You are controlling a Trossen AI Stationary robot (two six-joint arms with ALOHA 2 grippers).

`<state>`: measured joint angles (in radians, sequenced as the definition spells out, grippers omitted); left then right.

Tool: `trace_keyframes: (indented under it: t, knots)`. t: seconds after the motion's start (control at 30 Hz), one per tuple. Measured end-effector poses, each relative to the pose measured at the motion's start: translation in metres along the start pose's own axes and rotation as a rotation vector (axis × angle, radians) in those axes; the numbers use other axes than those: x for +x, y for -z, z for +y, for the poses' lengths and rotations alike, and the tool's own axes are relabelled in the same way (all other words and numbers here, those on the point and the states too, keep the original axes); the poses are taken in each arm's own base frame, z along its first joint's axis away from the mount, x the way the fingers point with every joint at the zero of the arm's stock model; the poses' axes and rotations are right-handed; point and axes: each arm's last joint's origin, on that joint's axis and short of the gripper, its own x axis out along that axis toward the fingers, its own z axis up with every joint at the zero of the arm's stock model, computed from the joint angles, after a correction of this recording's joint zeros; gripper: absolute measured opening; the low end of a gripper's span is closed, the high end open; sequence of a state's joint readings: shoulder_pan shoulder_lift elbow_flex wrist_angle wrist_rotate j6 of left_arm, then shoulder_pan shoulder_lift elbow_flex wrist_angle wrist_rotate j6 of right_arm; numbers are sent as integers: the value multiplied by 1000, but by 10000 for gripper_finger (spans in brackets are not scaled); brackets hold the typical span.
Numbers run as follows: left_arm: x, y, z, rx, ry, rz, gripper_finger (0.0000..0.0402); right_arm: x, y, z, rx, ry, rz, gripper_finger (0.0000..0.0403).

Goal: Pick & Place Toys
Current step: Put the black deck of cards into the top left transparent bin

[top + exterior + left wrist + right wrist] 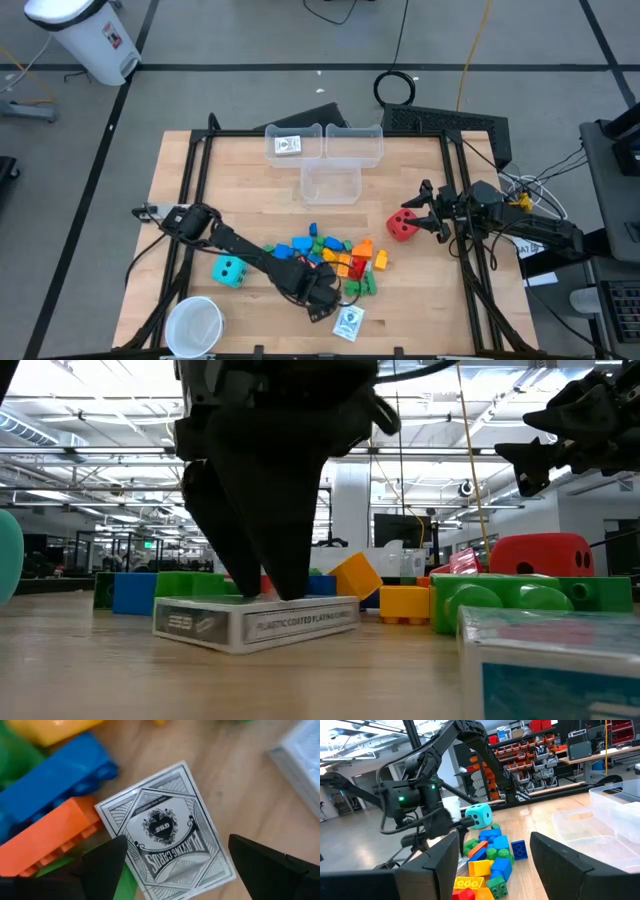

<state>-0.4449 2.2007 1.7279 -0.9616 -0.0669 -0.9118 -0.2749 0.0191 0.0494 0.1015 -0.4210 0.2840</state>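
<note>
White card box (167,832) lies flat directly under the left gripper (175,862), long axis slanting across the wide-open, empty fingers; the right gripper (425,210) waits half-open, far off.

high: straight down on my table | low: table-level | left wrist: close over card deck (165,845), shared with low (256,624)
</note>
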Motion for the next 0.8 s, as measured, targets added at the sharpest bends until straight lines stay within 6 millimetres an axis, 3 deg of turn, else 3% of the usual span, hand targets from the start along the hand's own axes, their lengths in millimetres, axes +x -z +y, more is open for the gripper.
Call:
trace_keyframes:
  t: [0.23, 0.5, 0.8]
  knots:
    - [0, -4, 7, -88, -17, 22, 349, 0, 0, 0, 1, 1, 2, 215]
    - [-17, -7, 14, -173, 7, 37, 349, 0, 0, 0, 1, 1, 2, 215]
    - [-16, -3, 19, -267, -63, 65, 349, 0, 0, 0, 0, 1, 2, 215]
